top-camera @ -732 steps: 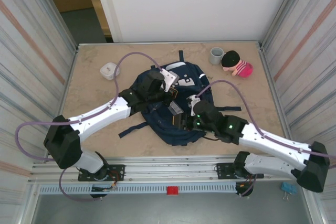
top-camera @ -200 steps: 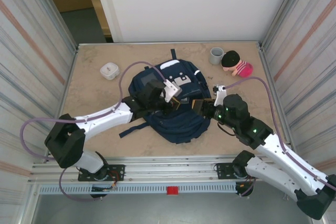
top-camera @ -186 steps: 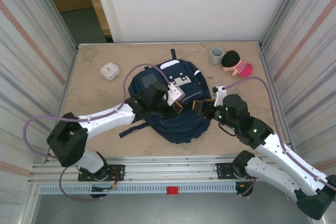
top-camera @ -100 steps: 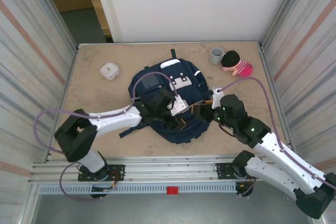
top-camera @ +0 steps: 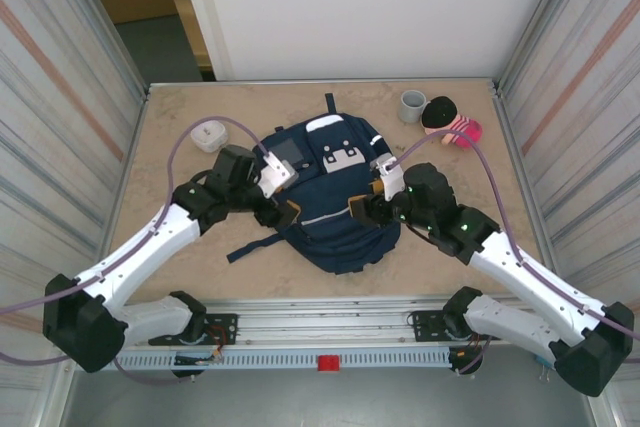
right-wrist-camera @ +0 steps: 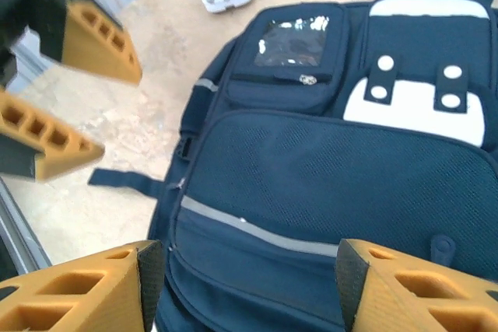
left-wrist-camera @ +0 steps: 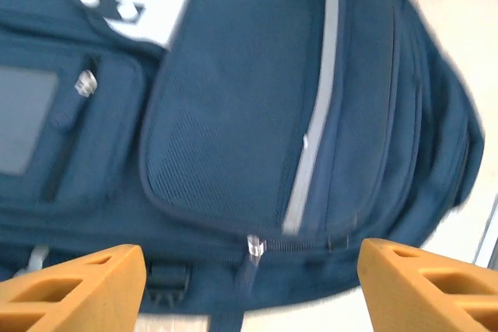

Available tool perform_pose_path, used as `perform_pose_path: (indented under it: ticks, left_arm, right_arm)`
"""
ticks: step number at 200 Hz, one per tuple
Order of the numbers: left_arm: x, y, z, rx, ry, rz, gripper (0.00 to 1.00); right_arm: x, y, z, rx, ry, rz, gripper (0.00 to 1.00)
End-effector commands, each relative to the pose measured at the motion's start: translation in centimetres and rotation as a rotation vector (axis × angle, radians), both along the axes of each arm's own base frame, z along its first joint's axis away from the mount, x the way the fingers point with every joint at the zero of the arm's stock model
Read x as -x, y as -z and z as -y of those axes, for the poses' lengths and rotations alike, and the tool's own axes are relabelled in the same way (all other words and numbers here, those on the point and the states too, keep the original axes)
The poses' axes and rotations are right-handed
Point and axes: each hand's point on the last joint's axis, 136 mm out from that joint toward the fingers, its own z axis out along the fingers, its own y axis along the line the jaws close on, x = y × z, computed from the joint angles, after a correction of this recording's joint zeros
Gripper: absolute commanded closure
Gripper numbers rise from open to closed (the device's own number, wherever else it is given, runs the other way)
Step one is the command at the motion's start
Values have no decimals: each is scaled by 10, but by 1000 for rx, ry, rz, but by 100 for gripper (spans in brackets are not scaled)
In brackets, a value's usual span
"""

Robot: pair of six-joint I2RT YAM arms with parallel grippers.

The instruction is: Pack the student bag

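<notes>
1. The worktop [top-camera: 170, 137] carries everything. The student bag [top-camera: 335, 197] lies flat at its centre, front face up, with its top handle toward 12 o'clock and a strap trailing toward 8 o'clock.
2. The left fingers [left-wrist-camera: 78, 289] hover at the bag's 9 o'clock edge, spread wide with nothing between them. The right fingers [right-wrist-camera: 412, 289] hover at its 3 o'clock edge, likewise released and empty.
3. A plush toy [top-camera: 450, 120] lies at 2 o'clock from the bag, with a cup [top-camera: 412, 105] just beside it. A white case [top-camera: 209, 134] sits at 10 o'clock. All three are apart from the bag.
4. A zipper pull [left-wrist-camera: 253, 245] hangs just ahead of the left fingers, and the pockets look zipped shut.
5. The step in hand appears to be opening the bag. The next move likely calls for one arm to pinch that small pull while the other steadies the fabric.
</notes>
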Motion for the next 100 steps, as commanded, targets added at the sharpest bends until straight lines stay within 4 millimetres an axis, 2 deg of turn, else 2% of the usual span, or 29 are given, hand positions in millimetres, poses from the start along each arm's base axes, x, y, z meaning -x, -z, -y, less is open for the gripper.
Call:
perform_pose_path:
  ticks: [1,16,48,77,100]
  left_arm:
    - [24,27,-27,-259,213,50,28]
    - [18,45,-34,-324,263,104,30]
    - [17,77,-26,-310,337,139,29]
    - [9,96,-18,-315,346,103,27]
    - [9,102,-8,-294,371,43,29]
  right_arm:
    - [-10,-4,-3,-136,75,-35,38]
    - [-19,2,1,-201,161,-74,38]
    - [-21,6,-5,-305,200,-153,38]
    - [-19,13,-9,-347,224,-155,39]
    - [-16,17,-11,-349,213,-165,38]
